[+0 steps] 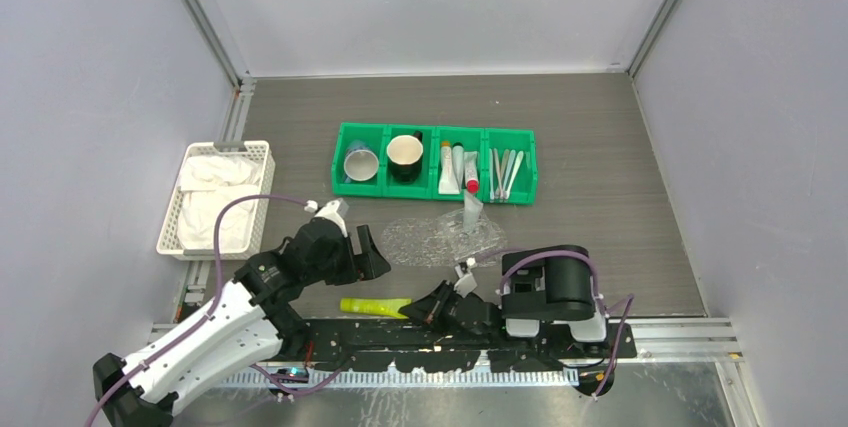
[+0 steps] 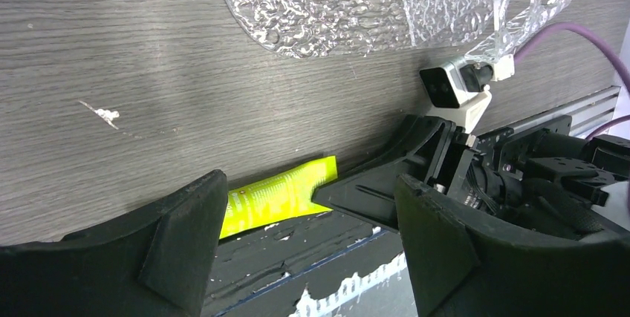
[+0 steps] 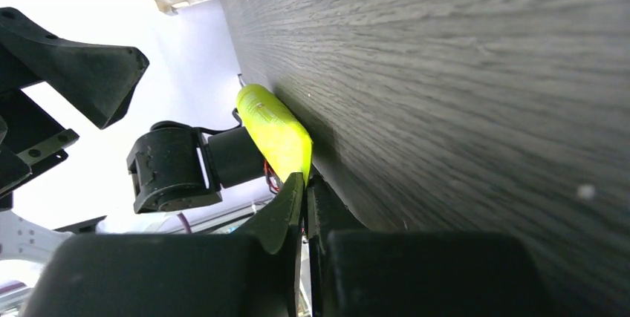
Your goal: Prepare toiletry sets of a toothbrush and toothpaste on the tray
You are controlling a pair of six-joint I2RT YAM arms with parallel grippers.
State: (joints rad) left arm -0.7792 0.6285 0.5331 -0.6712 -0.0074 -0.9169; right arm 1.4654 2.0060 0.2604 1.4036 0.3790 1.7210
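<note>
A yellow-green toothpaste tube (image 1: 375, 306) lies at the table's near edge. It also shows in the left wrist view (image 2: 278, 194) and the right wrist view (image 3: 275, 128). My right gripper (image 1: 415, 309) (image 3: 304, 180) is shut on the tube's flat crimped end. My left gripper (image 1: 372, 252) (image 2: 308, 213) is open and empty, just above and behind the tube. The clear speckled oval tray (image 1: 425, 242) (image 2: 319, 5) lies a little beyond both grippers. A clear-wrapped slim item (image 1: 471, 215) rests on its far part.
A green four-compartment bin (image 1: 435, 130) at the back holds two mugs, tubes and wrapped toothbrushes. A white mesh basket (image 1: 172, 222) with cloths stands at the left. The black base rail (image 1: 400, 342) runs along the near edge, under the tube.
</note>
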